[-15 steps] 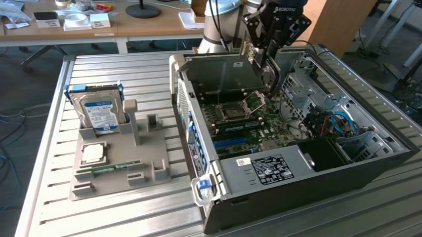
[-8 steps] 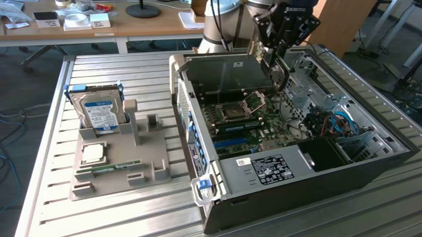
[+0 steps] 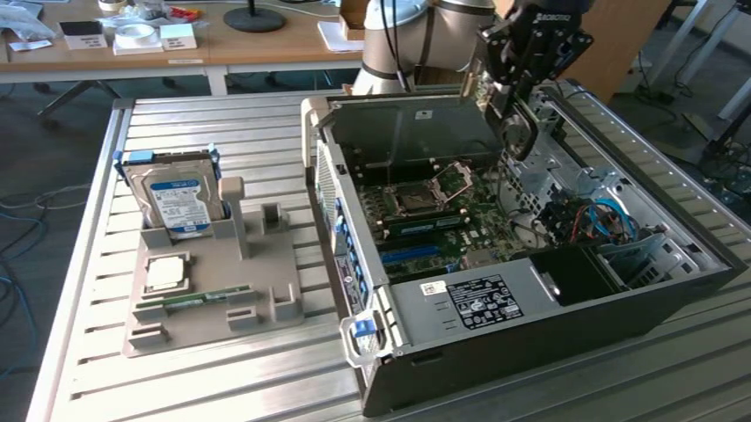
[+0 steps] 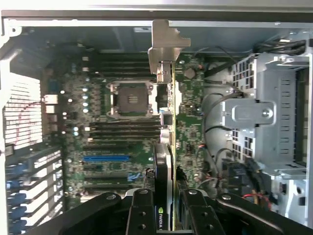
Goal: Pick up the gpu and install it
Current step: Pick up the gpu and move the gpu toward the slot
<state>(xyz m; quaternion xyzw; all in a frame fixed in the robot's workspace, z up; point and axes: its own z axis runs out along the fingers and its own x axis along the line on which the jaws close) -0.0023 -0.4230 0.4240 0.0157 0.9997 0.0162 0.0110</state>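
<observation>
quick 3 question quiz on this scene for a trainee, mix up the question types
1. True or false: the gripper is shut on the gpu.
2. The hard drive stands: A) in the gripper, B) in the grey holder, C) on the floor.
3. Fill in: the gpu is held over the open computer ___.
Key: 1 true; 2 B; 3 case.

Work surface: a slatted aluminium table, ribs running across its width. Two items rest directly on it. A grey moulded parts holder sits flat towards the exterior view's left. An open desktop computer case lies on its side towards the exterior view's right, near the holder but not touching it.
</observation>
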